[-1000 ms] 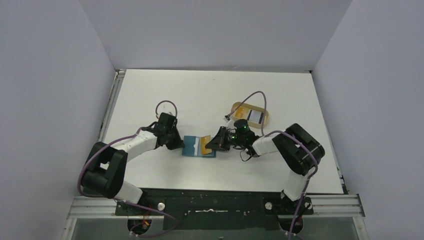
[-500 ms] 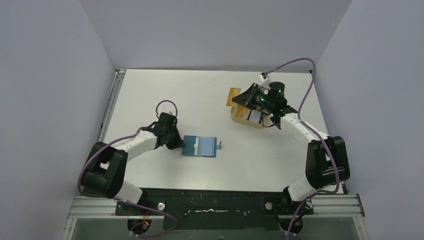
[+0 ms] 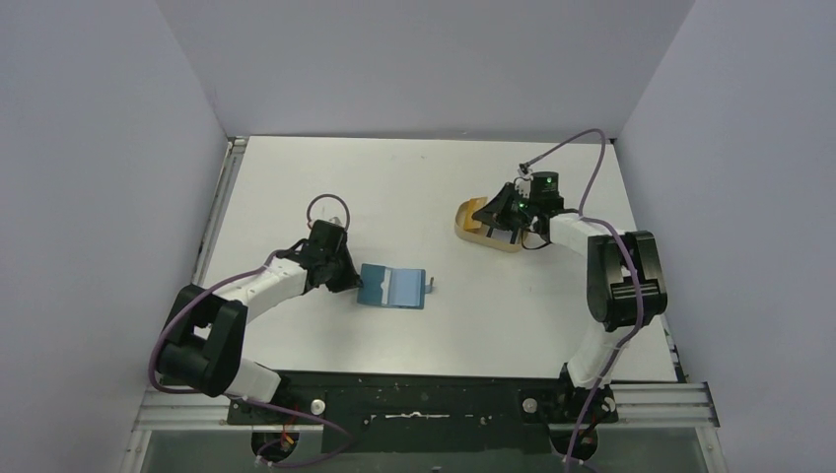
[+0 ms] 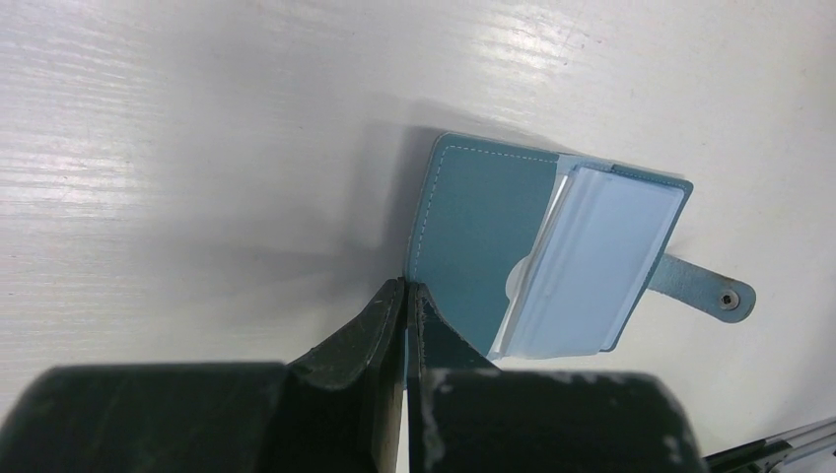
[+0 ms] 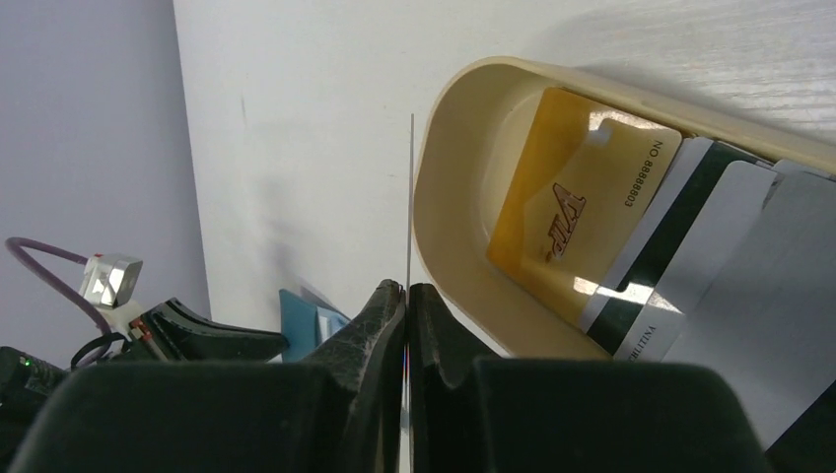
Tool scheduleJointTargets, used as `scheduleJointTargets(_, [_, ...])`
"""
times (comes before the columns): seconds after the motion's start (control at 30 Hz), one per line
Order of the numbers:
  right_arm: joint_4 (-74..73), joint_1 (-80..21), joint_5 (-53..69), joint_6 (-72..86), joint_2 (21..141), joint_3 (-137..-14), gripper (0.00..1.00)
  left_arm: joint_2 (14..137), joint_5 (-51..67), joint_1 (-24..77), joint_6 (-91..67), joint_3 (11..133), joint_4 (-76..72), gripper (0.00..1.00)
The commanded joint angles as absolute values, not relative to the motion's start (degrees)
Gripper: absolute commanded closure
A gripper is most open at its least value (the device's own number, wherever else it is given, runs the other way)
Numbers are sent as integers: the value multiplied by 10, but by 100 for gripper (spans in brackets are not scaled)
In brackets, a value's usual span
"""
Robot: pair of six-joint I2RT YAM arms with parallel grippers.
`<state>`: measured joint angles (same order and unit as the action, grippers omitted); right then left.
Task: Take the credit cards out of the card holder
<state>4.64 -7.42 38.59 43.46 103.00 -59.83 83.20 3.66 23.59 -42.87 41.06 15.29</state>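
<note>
The teal card holder (image 3: 394, 288) lies open on the table, its paler blue inside (image 4: 601, 256) up and its snap tab (image 4: 705, 291) to the right. My left gripper (image 4: 406, 286) is shut on the holder's left cover edge; it also shows in the top view (image 3: 347, 280). My right gripper (image 5: 407, 288) is shut on a thin credit card seen edge-on (image 5: 410, 197), just left of the tan oval tray (image 5: 444, 246). In the tray lie a yellow card (image 5: 562, 207), a white card with black bands (image 5: 670, 246) and a grey card (image 5: 779, 276).
The tan tray (image 3: 503, 245) sits at the back right of the white table, under my right gripper (image 3: 490, 212). Grey walls close in the table on the left, back and right. A metal rail runs along the left edge (image 3: 219, 212).
My right gripper drew a yellow card out of the card holder, carried it up and back to the right, and has now come lower at the tray's left end. The left gripper stayed put.
</note>
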Motion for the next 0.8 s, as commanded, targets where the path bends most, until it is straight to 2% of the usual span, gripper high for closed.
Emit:
scheduleJointTargets(0.0, [79,-69,394,423,1039,-628,100,817,31,228,-413,423,146,100])
scheduleJointTargets(0.77, [81,-68,387,418,1087,-631,100,819,35,214,-402,426,152,100])
